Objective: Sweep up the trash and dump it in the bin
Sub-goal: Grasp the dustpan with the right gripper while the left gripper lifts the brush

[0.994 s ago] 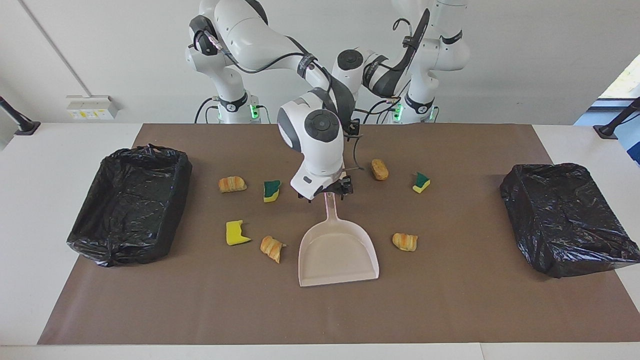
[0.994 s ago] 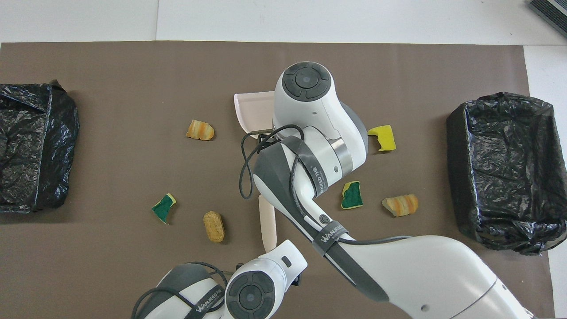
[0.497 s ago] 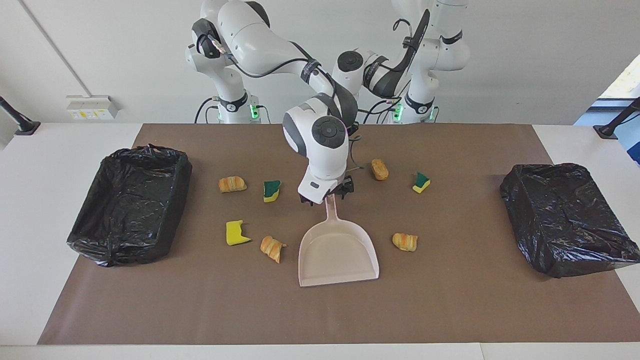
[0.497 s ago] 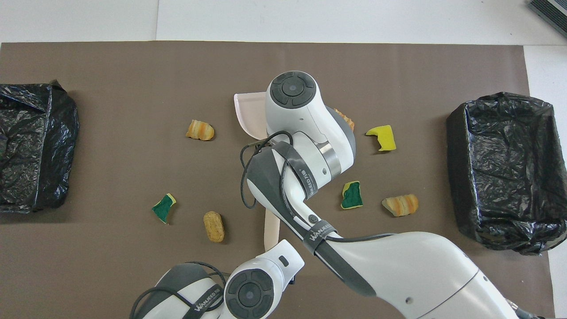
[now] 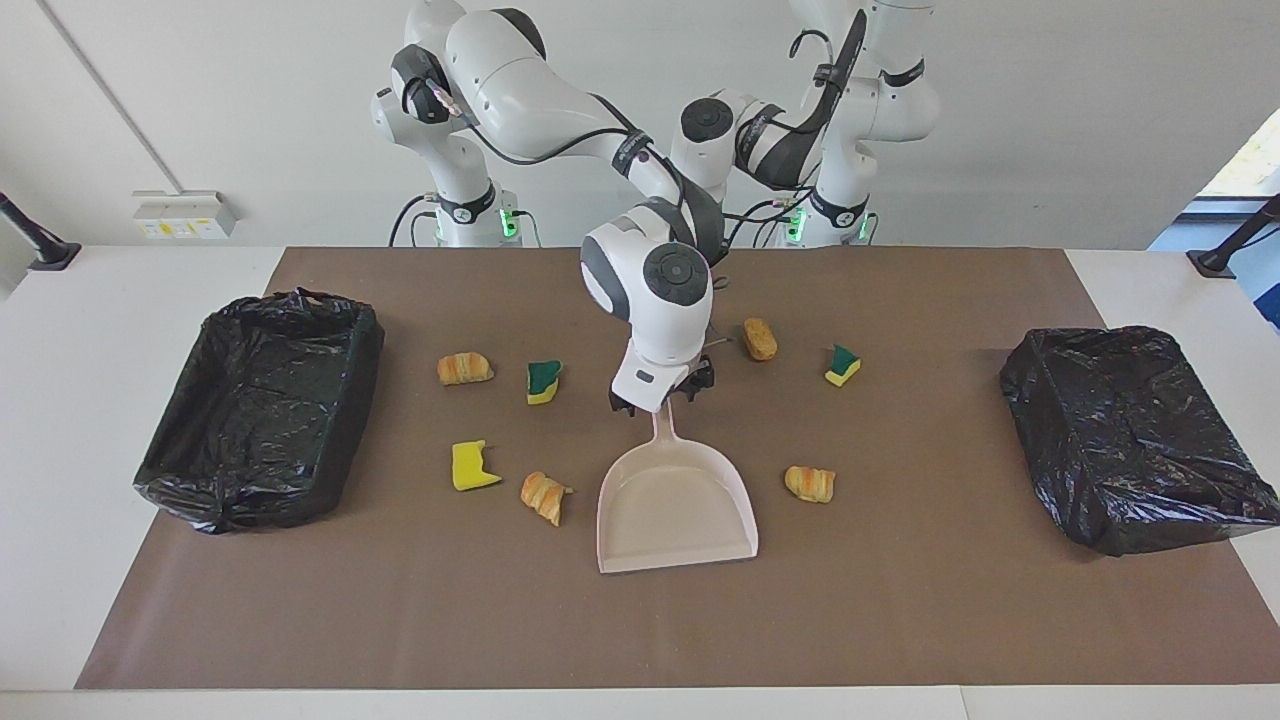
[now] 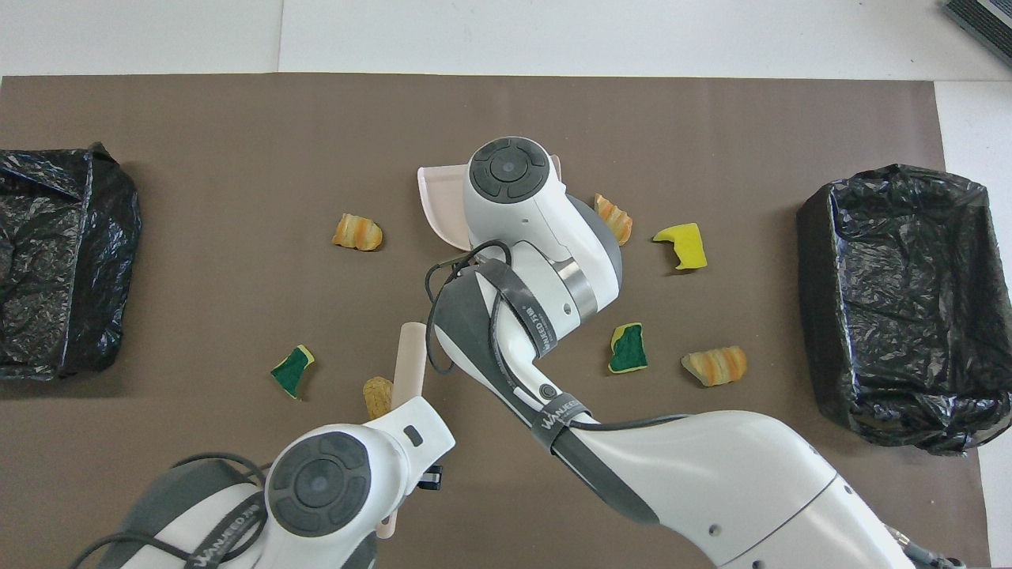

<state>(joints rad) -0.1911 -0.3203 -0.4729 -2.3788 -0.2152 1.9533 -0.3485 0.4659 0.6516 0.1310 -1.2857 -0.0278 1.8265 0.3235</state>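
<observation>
The trash is several scraps on the brown mat: bread pieces [image 5: 464,368] [image 5: 545,496] [image 5: 810,483] [image 5: 759,339] and sponge bits [image 5: 544,381] [image 5: 472,466] [image 5: 843,366]. The beige dustpan [image 5: 675,510] lies flat mid-mat, its handle toward the robots. My right gripper [image 5: 657,402] is at the top of that handle. My left gripper [image 6: 419,472] is shut on the beige brush [image 6: 411,356], low over the mat's robot-side edge. The brush lies over part of a bread piece [image 6: 375,395]. The right arm hides the left gripper in the facing view.
A bin lined with black plastic [image 5: 260,400] stands at the right arm's end of the mat. Another [image 5: 1130,430] stands at the left arm's end. Both also show in the overhead view [image 6: 901,300] [image 6: 55,261].
My left arm has swung the brush toward its own end of the table and tilted it. My right hand has shifted slightly over the dustpan handle. The dustpan and the scraps have not moved.
</observation>
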